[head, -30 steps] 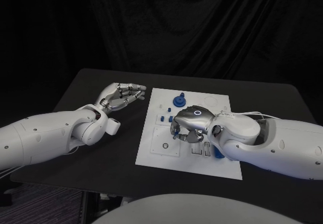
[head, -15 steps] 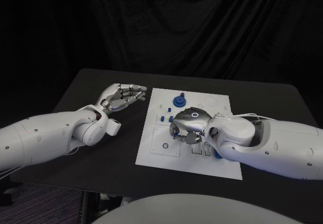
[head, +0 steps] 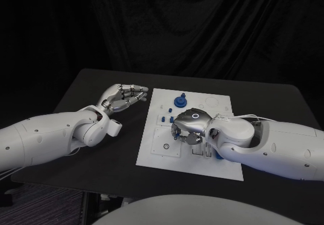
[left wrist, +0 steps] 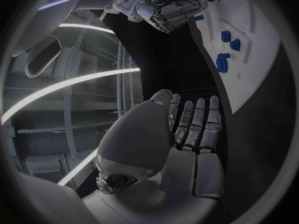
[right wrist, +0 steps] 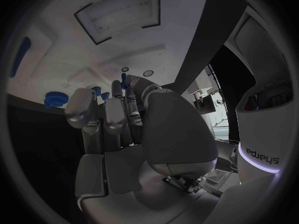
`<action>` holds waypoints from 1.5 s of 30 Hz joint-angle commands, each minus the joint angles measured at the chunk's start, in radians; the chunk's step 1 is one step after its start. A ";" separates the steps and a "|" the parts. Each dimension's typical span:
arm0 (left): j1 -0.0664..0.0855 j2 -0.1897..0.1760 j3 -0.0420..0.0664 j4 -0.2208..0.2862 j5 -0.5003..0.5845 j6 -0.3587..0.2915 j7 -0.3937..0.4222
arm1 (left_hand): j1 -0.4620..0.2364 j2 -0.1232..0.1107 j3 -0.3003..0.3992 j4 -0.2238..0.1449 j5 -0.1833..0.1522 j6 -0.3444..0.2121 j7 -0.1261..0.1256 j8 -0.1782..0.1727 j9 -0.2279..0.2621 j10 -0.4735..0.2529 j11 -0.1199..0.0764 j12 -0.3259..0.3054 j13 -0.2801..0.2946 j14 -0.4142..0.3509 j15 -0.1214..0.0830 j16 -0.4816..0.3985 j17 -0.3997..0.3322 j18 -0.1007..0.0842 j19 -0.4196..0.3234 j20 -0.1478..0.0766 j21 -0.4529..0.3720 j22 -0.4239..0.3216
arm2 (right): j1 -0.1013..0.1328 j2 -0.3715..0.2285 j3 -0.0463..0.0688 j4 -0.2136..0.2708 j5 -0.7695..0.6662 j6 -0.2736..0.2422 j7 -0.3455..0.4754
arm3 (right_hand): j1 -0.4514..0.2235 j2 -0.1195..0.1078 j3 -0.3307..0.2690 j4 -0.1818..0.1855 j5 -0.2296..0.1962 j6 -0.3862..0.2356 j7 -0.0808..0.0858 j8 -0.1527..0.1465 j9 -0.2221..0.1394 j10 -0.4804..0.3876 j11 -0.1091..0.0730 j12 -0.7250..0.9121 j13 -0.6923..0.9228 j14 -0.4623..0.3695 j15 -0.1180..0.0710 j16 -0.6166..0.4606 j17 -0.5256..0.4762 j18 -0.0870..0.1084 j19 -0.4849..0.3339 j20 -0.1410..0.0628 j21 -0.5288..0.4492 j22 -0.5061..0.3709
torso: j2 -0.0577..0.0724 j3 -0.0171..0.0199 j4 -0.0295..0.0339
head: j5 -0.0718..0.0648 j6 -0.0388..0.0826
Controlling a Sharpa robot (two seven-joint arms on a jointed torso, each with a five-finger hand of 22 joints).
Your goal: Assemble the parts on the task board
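The white task board (head: 202, 164) lies in the middle of the black table. My right hand (head: 189, 124) hangs low over its centre with the fingers curled down. In the right wrist view a small blue part (right wrist: 123, 79) sits at the fingertips (right wrist: 81, 107) of that hand (right wrist: 124, 119), which appears to pinch it; the grip itself is mostly hidden. A round blue knob (head: 180, 101) stands at the board's far side. My left hand (head: 121, 97) hovers over the table just left of the board, palm sideways, holding nothing; its fingers (left wrist: 199, 119) lie nearly straight.
Small blue pieces (head: 164, 120) stand on the board left of my right hand, and another blue part (head: 219, 155) lies by my right forearm. The left wrist view shows the board (left wrist: 255, 50) with blue pieces (left wrist: 222, 62) and the right hand (left wrist: 168, 10).
My right hand has crept slightly left and lower over the board's centre, covering more of the blue under its fingers. The left hand has stayed put.
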 commanded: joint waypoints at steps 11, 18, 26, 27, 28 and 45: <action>-0.001 0.003 0.001 0.002 0.006 0.016 0.123 | -0.002 0.000 -0.011 0.000 -0.014 -0.007 0.001 -0.001 -0.001 -0.009 -0.004 0.001 -0.001 0.000 0.010 -0.001 0.000 -0.003 -0.011 0.001 -0.005 -0.005 | -0.021 0.008 0.000 -0.012 -0.015 0.005 -0.009 | 0.004 0.000 -0.003 -0.005 -0.001 0.009 0.003 -0.003 0.004 0.024 -0.011 -0.001 0.002 0.001 -0.003 0.001 -0.003 -0.011 0.007 0.000 0.002 0.135 | -0.001 -0.0003 -0.0006 | 0.007 0.000; -0.001 0.003 0.001 0.003 0.006 0.019 0.121 | -0.001 0.001 -0.012 0.000 -0.017 -0.006 0.001 -0.001 -0.001 -0.009 -0.004 0.001 -0.001 0.001 0.011 0.000 0.000 -0.003 -0.012 0.001 -0.005 -0.007 | -0.025 0.015 0.000 -0.020 -0.015 -0.001 -0.008 | 0.004 0.000 -0.003 -0.005 -0.002 0.009 0.003 -0.003 0.004 0.024 -0.011 -0.002 0.002 0.000 -0.003 -0.001 -0.006 -0.011 0.007 0.000 0.000 0.135 | -0.001 -0.0004 -0.0007 | 0.001 0.000; -0.001 0.005 0.001 0.002 0.006 0.021 0.119 | -0.001 0.001 -0.012 0.000 -0.017 -0.006 0.001 -0.001 -0.001 -0.009 -0.004 0.001 -0.001 0.001 0.011 0.000 0.000 -0.003 -0.012 0.001 -0.005 -0.007 | -0.029 0.024 0.000 -0.033 -0.015 -0.004 -0.005 | 0.004 -0.001 -0.003 -0.005 -0.002 0.009 0.002 -0.003 0.004 0.025 -0.011 -0.002 0.002 0.000 -0.003 0.000 -0.005 -0.011 0.007 0.000 0.001 0.135 | -0.002 -0.0001 -0.0020 | 0.006 0.000; -0.001 0.005 0.001 0.001 0.006 0.021 0.119 | -0.001 0.002 -0.012 0.000 -0.018 -0.006 0.002 0.000 -0.001 -0.009 -0.004 0.001 -0.001 0.002 0.011 0.001 0.000 -0.003 -0.012 0.001 -0.005 -0.007 | -0.030 0.025 0.000 -0.034 -0.015 -0.005 -0.004 | 0.005 0.000 -0.003 -0.006 -0.001 0.008 0.002 -0.003 0.004 0.026 -0.011 -0.002 0.002 0.000 -0.004 -0.001 -0.007 -0.011 0.006 0.000 -0.001 0.135 | -0.002 0.0000 -0.0031 | 0.008 0.000; -0.001 0.005 0.001 0.001 0.006 0.021 0.119 | -0.001 0.002 -0.012 0.000 -0.018 -0.006 0.002 0.000 -0.001 -0.009 -0.004 0.001 -0.001 0.002 0.011 0.001 0.000 -0.003 -0.012 0.001 -0.005 -0.007 | -0.031 0.026 0.000 -0.035 -0.015 -0.004 -0.004 | 0.005 0.000 -0.003 -0.006 -0.001 0.008 0.002 -0.003 0.004 0.026 -0.011 -0.002 0.002 0.000 -0.004 -0.001 -0.007 -0.011 0.006 0.000 -0.001 0.135 | -0.002 0.0000 -0.0032 | 0.008 0.000; -0.002 0.007 0.001 -0.003 0.006 0.026 0.113 | 0.000 0.003 -0.012 0.000 -0.021 -0.005 0.002 0.000 -0.001 -0.009 -0.003 0.002 -0.001 0.002 0.011 0.001 0.000 -0.004 -0.012 0.001 -0.005 -0.008 | -0.035 0.032 0.000 -0.046 -0.015 0.051 -0.016 | -0.046 -0.030 -0.005 0.031 -0.085 -0.221 -0.019 -0.111 -0.057 -0.088 0.026 -0.071 -0.012 -0.035 0.029 -0.026 -0.046 -0.003 -0.028 0.019 -0.067 0.117 | -0.001 -0.0002 0.0003 | 0.005 0.000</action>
